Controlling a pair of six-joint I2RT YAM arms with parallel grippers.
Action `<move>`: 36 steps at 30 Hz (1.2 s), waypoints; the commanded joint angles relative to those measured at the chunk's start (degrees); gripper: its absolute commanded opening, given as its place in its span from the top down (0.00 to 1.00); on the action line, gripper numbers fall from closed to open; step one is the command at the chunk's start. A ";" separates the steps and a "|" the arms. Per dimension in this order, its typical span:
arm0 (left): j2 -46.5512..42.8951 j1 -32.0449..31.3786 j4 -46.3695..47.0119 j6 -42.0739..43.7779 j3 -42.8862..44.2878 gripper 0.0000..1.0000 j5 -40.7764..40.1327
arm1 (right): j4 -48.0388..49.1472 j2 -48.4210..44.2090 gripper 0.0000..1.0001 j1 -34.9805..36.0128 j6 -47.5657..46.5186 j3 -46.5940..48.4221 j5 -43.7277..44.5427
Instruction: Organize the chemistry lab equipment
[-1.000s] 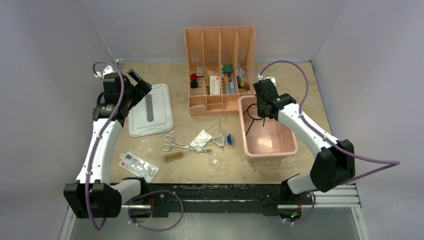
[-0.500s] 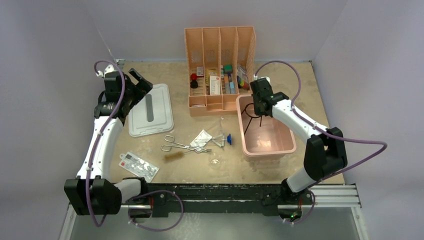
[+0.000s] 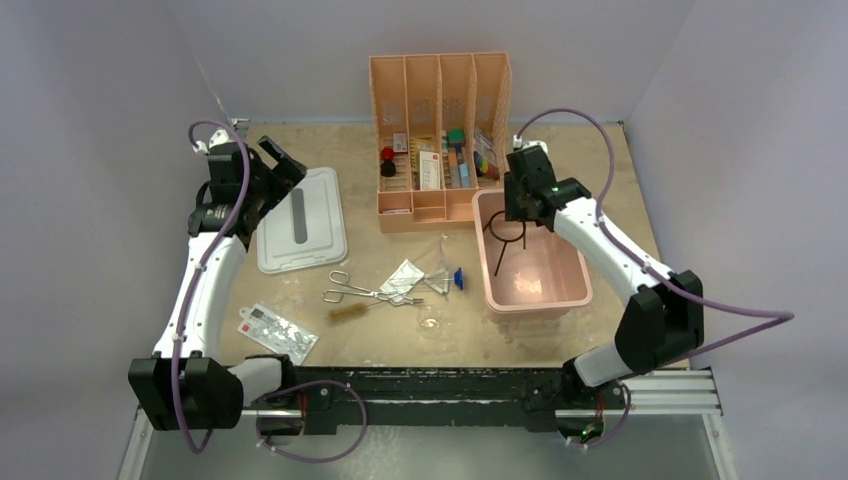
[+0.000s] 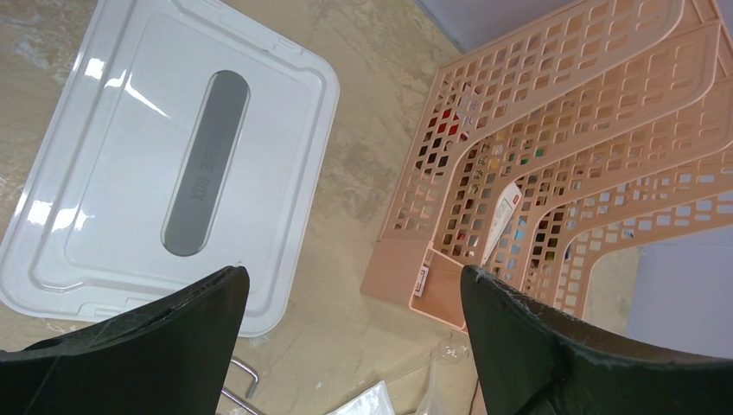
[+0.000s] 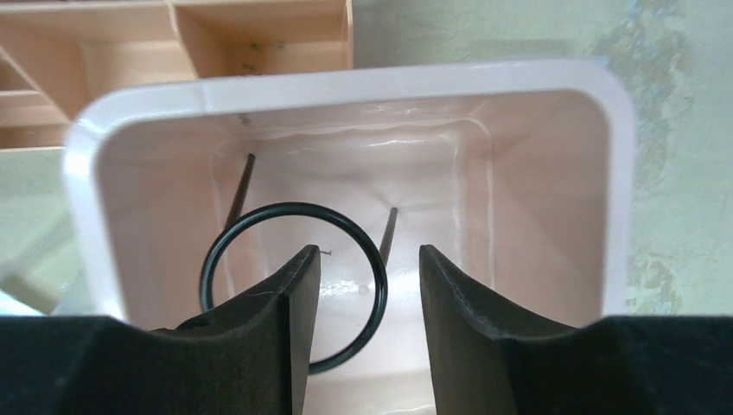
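Observation:
The black wire ring on its rods (image 3: 503, 232) stands inside the pink bin (image 3: 540, 300), at its far left end. My right gripper (image 3: 522, 200) hovers over it, open and holding nothing. In the right wrist view the ring (image 5: 294, 206) lies below the open gripper (image 5: 369, 259). Steel tongs (image 3: 355, 292), a brown brush (image 3: 348, 313), clear packets (image 3: 403, 275) and a blue-capped tube (image 3: 452, 278) lie loose at the table's middle. My left gripper (image 3: 280, 165) is open and empty above the white lid (image 3: 300, 220); in the left wrist view it (image 4: 354, 281) is wide open.
The peach divided organizer (image 3: 440, 130) stands at the back, touching the bin's far rim. A red-and-white printed packet (image 3: 278, 330) lies front left. A small clear dish (image 3: 430, 322) sits near the loose items. The lid (image 4: 130, 173) and organizer (image 4: 562, 130) show in the left wrist view.
My right gripper has shifted a little over the bin's far left end, and the bin has slid slightly left. The ring stays in the bin. The left arm has barely moved.

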 commanded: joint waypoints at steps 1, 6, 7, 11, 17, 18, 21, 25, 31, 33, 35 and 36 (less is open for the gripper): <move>-0.73 -0.24 2.46 -0.42 1.78 0.08 1.69 | -3.59 -4.84 0.51 0.07 0.34 5.76 -1.07; -1.26 -0.22 3.20 -0.66 0.86 0.09 4.18 | -4.91 -7.29 0.50 0.05 -1.30 9.47 -8.34; -1.49 -0.21 3.45 -0.81 0.56 0.09 4.68 | -5.07 -7.69 0.50 0.06 -1.53 10.29 -10.42; -2.62 -0.24 3.79 -1.25 -0.90 0.10 5.73 | -4.25 -8.25 0.49 0.11 -4.18 13.62 -17.34; -4.35 -0.24 3.48 -1.46 -2.79 0.10 6.24 | -1.89 -7.94 0.46 5.51 -4.07 15.84 -23.12; -4.60 -0.24 3.41 -1.48 -3.04 0.10 6.30 | -1.64 -7.48 0.46 7.78 -4.49 16.05 -21.90; -5.39 -0.24 2.80 -1.33 -3.71 0.11 6.33 | -1.19 -5.22 0.45 14.00 -5.41 16.08 -20.03; -6.33 -0.25 0.29 -0.26 -3.82 0.11 3.51 | -0.30 -1.71 0.45 20.78 -8.52 14.49 -19.08; -6.86 -0.24 -5.97 -0.18 -2.19 0.11 -4.40 | -0.30 5.27 0.51 28.01 -18.76 12.20 -20.95; -6.88 -0.24 -6.57 -0.18 -2.03 0.11 -5.00 | -1.18 8.07 0.54 29.07 -21.96 12.51 -22.75; -6.68 -0.24 -6.86 -0.29 -1.93 0.11 -5.03 | -2.52 10.91 0.57 29.98 -25.37 13.19 -24.09; -6.55 -0.24 -6.92 -0.32 -1.91 0.11 -5.03 | -3.75 12.28 0.57 30.29 -27.35 13.83 -24.78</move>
